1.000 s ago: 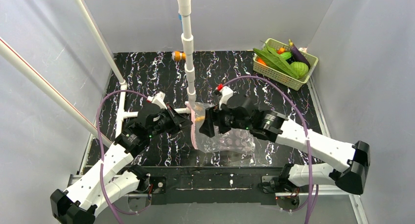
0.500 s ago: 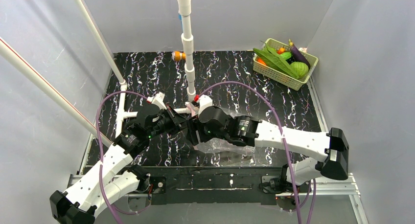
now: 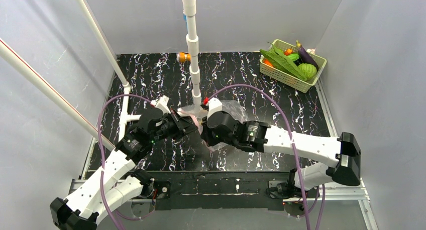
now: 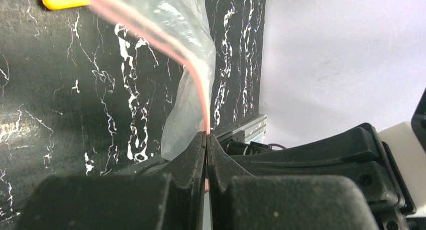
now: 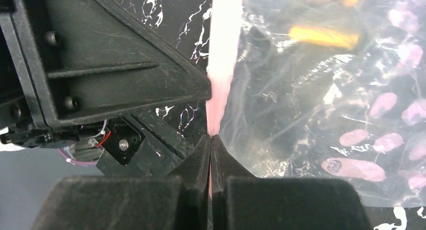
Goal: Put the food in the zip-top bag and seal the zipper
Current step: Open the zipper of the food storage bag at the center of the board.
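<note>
The zip-top bag point(image 3: 232, 107) is clear film with mauve dots point(image 5: 311, 104), held up between both arms at mid-table. Its pink zipper point(image 4: 198, 84) runs away from my left gripper point(image 4: 207, 134), which is shut on the strip. My right gripper point(image 5: 211, 137) is also shut on the zipper point(image 5: 221, 49), right beside the left gripper point(image 3: 188, 123). A blurred orange-yellow piece point(image 5: 324, 36) shows through the film; I cannot tell what it is. More food lies in the mesh basket point(image 3: 289, 79): a green melon point(image 3: 307, 71), a purple eggplant point(image 3: 306, 55) and long green leaves point(image 3: 284, 62).
A white PVC pole point(image 3: 193, 64) stands just behind the bag, and slanted PVC tubes point(image 3: 125, 97) cross the left side. A small orange object point(image 3: 183, 57) lies by the back wall. Grey walls enclose the black marbled table point(image 3: 150, 74).
My right gripper moved left across the bag to the zipper end beside the left gripper and went from open to shut on the strip. The left gripper kept its grip.
</note>
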`<state>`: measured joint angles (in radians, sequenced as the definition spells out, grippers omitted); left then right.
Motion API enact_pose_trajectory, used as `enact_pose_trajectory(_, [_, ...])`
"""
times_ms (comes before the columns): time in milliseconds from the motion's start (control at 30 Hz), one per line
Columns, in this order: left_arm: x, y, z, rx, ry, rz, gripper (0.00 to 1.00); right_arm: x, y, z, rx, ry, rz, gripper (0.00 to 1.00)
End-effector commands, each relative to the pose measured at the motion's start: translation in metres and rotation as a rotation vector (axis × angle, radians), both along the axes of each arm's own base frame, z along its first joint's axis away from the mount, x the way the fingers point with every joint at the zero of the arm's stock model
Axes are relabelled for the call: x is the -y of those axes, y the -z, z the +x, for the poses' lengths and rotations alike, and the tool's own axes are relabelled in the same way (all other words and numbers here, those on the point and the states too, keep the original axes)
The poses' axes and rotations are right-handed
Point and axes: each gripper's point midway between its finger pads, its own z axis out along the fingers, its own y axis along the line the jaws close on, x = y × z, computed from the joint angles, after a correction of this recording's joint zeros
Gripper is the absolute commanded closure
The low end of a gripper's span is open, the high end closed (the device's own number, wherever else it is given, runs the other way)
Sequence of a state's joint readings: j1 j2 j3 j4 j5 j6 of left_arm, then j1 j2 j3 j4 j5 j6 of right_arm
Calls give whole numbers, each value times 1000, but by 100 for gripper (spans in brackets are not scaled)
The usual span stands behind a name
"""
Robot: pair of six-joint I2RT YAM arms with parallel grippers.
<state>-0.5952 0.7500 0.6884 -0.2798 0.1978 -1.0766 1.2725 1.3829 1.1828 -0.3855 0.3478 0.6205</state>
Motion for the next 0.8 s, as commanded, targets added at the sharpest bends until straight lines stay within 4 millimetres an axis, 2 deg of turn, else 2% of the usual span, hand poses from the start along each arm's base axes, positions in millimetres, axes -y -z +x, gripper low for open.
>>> enact_pose_trajectory(0, [-3, -8, -3, 29, 7, 12, 100, -5, -27, -6, 38, -51, 138, 99])
enact_pose_trajectory(200, [-3, -5, -7, 16, 18, 15, 99, -3, -33, -4, 29, -65, 185, 99])
enact_pose_trajectory(333, [-7, -6, -12, 14, 15, 16, 64, -2, -30, -2, 1, -68, 193, 99])
enact_pose_trajectory(500, [-21, -7, -19, 42, -24, 18, 40, 3, -29, 1, -60, -61, 249, 99])
enact_pose_trajectory(600, [-25, -6, -20, 46, -49, 3, 36, 5, -33, 1, -93, -69, 291, 99])
enact_pose_trajectory(767, [-23, -2, -18, 48, -63, -23, 40, 7, -41, 2, -108, -70, 333, 99])
